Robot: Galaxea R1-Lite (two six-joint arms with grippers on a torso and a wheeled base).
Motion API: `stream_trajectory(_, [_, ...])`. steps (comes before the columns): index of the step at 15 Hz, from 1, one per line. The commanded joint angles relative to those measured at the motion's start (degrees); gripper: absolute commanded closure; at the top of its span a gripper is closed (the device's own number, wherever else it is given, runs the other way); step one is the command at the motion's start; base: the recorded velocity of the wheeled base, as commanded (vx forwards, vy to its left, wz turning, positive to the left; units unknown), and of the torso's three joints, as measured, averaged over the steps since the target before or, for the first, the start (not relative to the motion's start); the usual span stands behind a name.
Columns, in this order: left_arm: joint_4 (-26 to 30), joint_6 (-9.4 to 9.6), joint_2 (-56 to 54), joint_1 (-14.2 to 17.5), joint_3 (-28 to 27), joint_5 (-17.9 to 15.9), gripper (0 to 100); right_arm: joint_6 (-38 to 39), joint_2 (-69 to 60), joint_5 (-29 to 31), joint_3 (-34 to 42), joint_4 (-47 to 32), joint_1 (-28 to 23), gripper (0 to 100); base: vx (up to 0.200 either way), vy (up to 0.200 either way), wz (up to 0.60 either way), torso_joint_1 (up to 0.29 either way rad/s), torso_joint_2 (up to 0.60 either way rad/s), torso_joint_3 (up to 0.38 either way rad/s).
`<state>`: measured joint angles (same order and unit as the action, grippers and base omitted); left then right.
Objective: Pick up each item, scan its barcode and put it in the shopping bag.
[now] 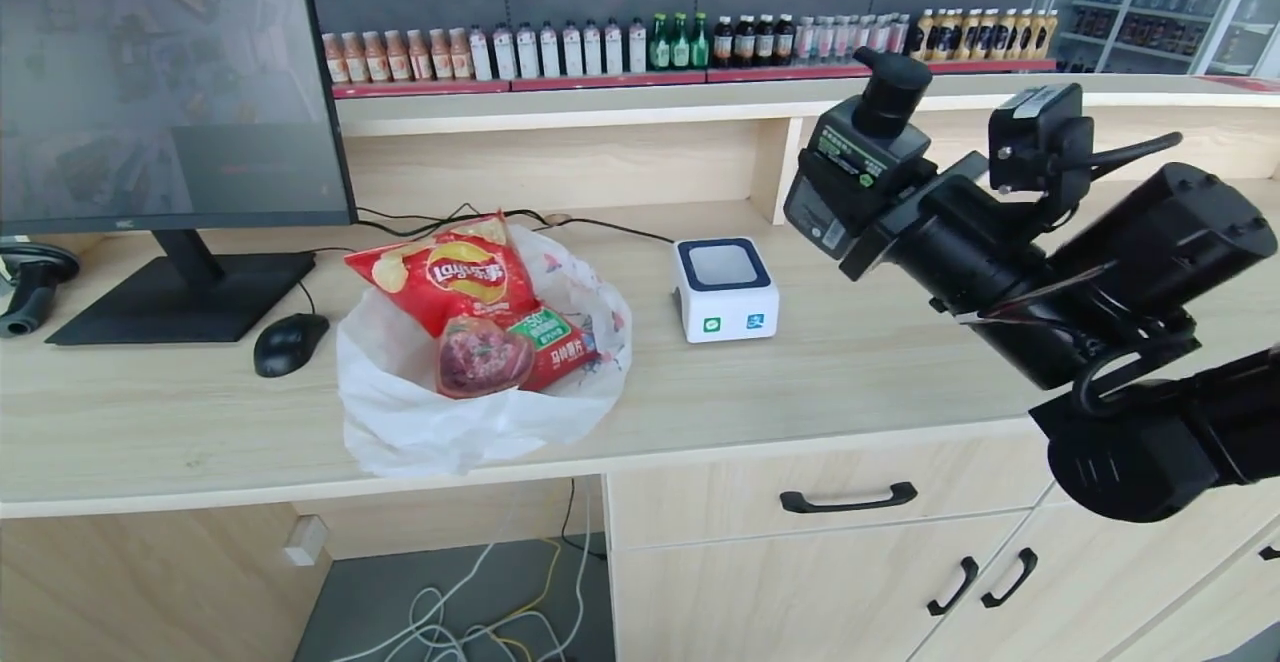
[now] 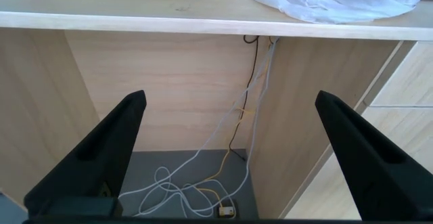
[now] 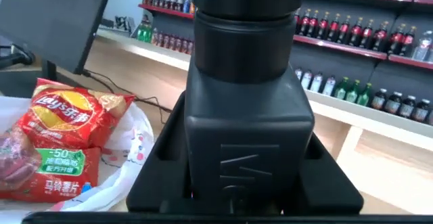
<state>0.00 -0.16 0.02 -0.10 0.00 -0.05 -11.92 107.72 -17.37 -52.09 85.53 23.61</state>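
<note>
**Head view — bottle held aloft beside the scanner, one item bagged**

The dark bottle (image 1: pixel 862 147) is the item in hand. It hangs well above the surface (image 1: pixel 850 362), to the right of the white scanner (image 1: pixel 726 287) and apart from it. It is tilted, with its cap up and back and its base and labelled side turned down toward the scanner's window. The right jaws are closed on its body; the right wrist view shows the bottle seated squarely between them. The tilt probably serves the scan, since a barcode has to face the upward-looking window, and the raised hold leaves room to swing across. Whether the code has yet been read cannot be told.

The shopping bag (image 1: pixel 400 412) sits left of the scanner on the same surface with its mouth slumped open. A red chip packet (image 1: pixel 445 277) leans inside it, and a round reddish food picture is printed on the chip packet's lower front. By the task the packet appears finished, so the bottle is likely the last item. The open mouth gives a broad target, but the packet fills much of it — the bottle may need lowering at the near or right side.

The left jaws stand wide apart and hold nothing, with one finger (image 2: pixel 101 156) dark against the cupboard recess. They sit low, before the surface's front edge, seemingly parked clear of the right arm's path. Farther left are a mouse (image 1: pixel 289 342) and a monitor (image 1: pixel 160 82).
</note>
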Motion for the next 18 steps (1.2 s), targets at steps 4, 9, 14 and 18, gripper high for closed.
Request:
stream_trajectory(4, [0.00,-0.02,-0.02,0.01,0.00,0.05,0,-3.37,17.79,-15.32,-20.24,4.47,-2.43,100,0.000,0.000,0.00,0.000,0.00,0.000])
stream_trajectory(9, [0.00,-0.02,-0.02,0.01,0.00,0.05,0,-4.25,25.79,-20.07,-33.43,4.30,-2.43,100,0.000,0.000,0.00,0.000,0.00,0.000])
stream_trajectory(14, [0.00,-0.02,-0.02,0.01,0.00,0.05,0,-6.01,30.18,-23.59,-36.68,4.30,-2.61,100,0.000,0.000,0.00,0.000,0.00,0.000])
stream_trajectory(18, [0.00,-0.02,-0.02,0.01,0.00,0.05,0,-5.92,31.33,-23.67,-37.38,4.21,-4.01,100,0.000,0.000,0.00,0.000,0.00,0.000])
